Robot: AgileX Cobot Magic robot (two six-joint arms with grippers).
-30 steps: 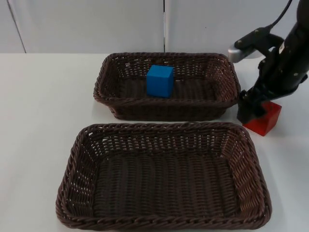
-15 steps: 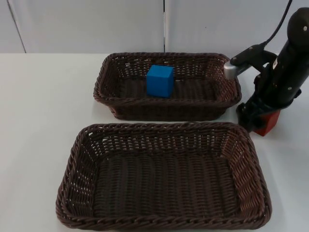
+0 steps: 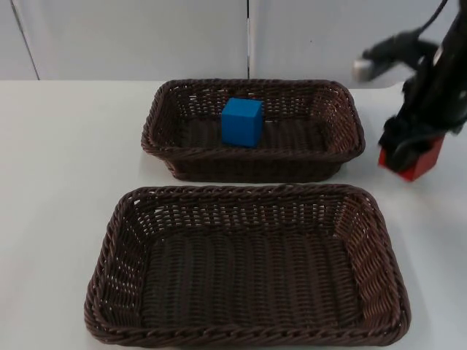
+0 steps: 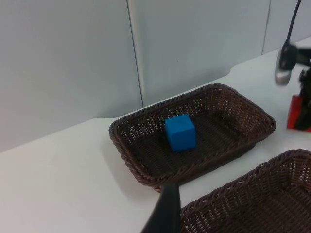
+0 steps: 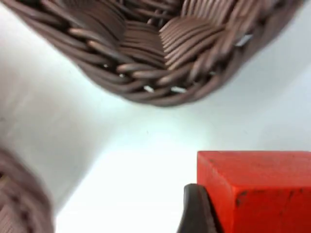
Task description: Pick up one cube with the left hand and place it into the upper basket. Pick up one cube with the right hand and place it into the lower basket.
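A red cube (image 3: 423,162) hangs just above the table to the right of the upper basket (image 3: 255,154), with my right gripper (image 3: 403,149) shut on it. In the right wrist view the red cube (image 5: 262,189) sits against a black fingertip (image 5: 194,208), with the upper basket's corner (image 5: 160,82) beyond. A blue cube (image 3: 241,122) rests inside the upper basket, left of its middle. The lower basket (image 3: 241,193) holds nothing. My left gripper (image 4: 165,213) waits high and away from the baskets, looking over the blue cube (image 4: 180,132) and the upper basket (image 4: 243,104).
The two brown wicker baskets stand close together, one behind the other, in the middle of the white table (image 3: 66,160). The grey partition wall (image 3: 131,36) ends the table at the back. Bare table lies left of both baskets and right of the lower one.
My right gripper came down around the red cube, shut on it, and has lifted it up and a little to the right. The blue cube and both baskets stayed put.
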